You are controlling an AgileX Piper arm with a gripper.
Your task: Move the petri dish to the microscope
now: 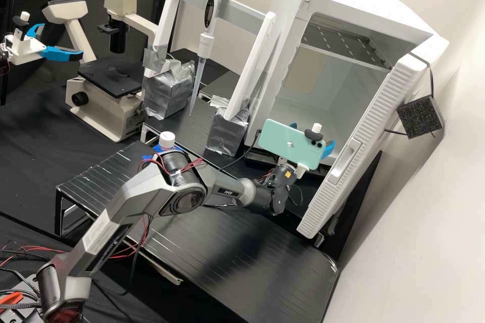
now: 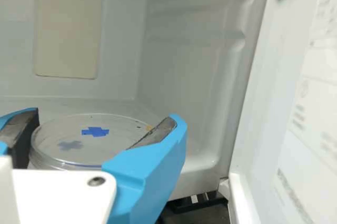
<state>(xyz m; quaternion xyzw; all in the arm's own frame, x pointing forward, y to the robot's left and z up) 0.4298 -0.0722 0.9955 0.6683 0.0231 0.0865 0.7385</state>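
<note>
In the high view my gripper (image 1: 312,133) is at the mouth of the white incubator (image 1: 331,95), partly behind the phone on its wrist. In the wrist view the gripper (image 2: 103,118) has its fingers on either side of the clear petri dish (image 2: 116,150), shut on it, with the right finger covering part of its rim. A blue cross mark lies on the round dish, low in the incubator chamber (image 2: 184,82). Whether the dish touches the floor I cannot tell. The microscope (image 1: 113,75), cream with a black stage, stands at the back left of the high view.
The incubator's door (image 1: 364,136) stands open beside the gripper. A pipette (image 1: 204,45) hangs on a white stand between foil-wrapped blocks (image 1: 227,131). A white-capped bottle (image 1: 166,140) is behind my arm. Another arm's gripper (image 1: 50,50) shows at the far left.
</note>
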